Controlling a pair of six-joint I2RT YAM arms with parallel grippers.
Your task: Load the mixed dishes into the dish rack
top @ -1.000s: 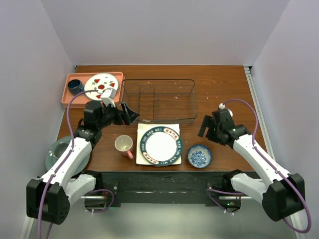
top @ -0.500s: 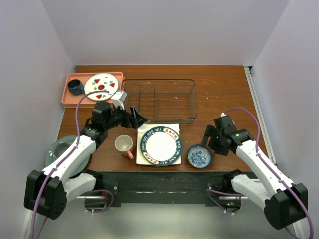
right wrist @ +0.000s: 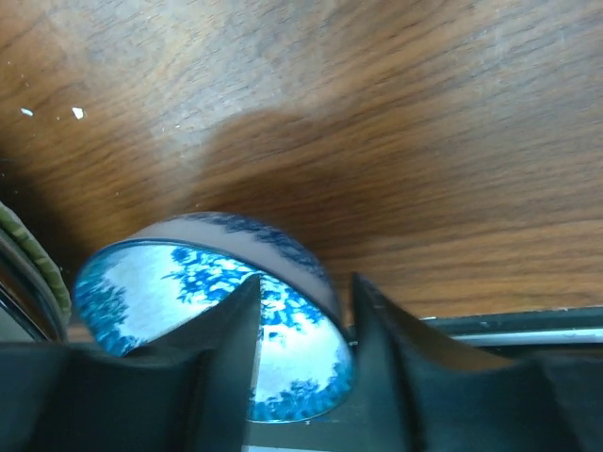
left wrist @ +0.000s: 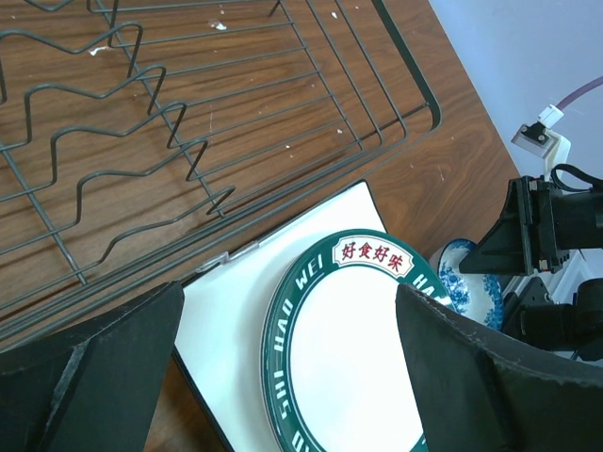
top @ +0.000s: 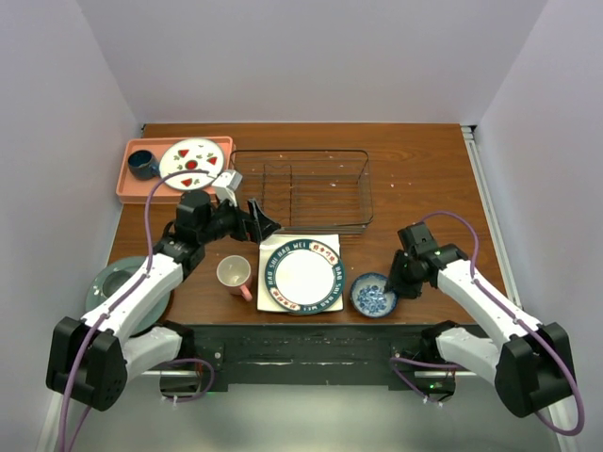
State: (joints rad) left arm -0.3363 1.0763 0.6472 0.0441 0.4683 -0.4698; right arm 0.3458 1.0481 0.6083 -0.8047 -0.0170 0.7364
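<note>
Table (top: 424, 169): brown wood, arms mounted at the near edge.

Rack (top: 367, 193): dark wire, mid-table toward the far edge, no dishes in it.

Tray (top: 125, 169): salmon pink, far left, just beside the rack. It holds a red-marked plate (top: 193, 162) and a dark blue cup (top: 142, 164).

Square plate (top: 267, 245): white, flat on the table just in front of the rack. The lettered plate (top: 303, 275) lies on top of it.

Green plate (top: 105, 287): near-left edge of the table, partly under the left arm.

Mug (top: 234, 274): pink, upright, just left of the square plate.

Bowl (top: 374, 298): blue-and-white, right of the stacked plates, near the front edge.

Left gripper (top: 266, 219): jaws spread wide, nothing held. It hovers over the rack's near-left corner and the far-left corner of the square plate.

Right gripper (top: 388, 287): down at the bowl's right side, jaws roughly half closed. In the wrist view one of its fingers (right wrist: 231, 339) sits inside the bowl and the other outside, straddling the rim. Whether the pads actually press on the rim is unclear from this angle.
</note>
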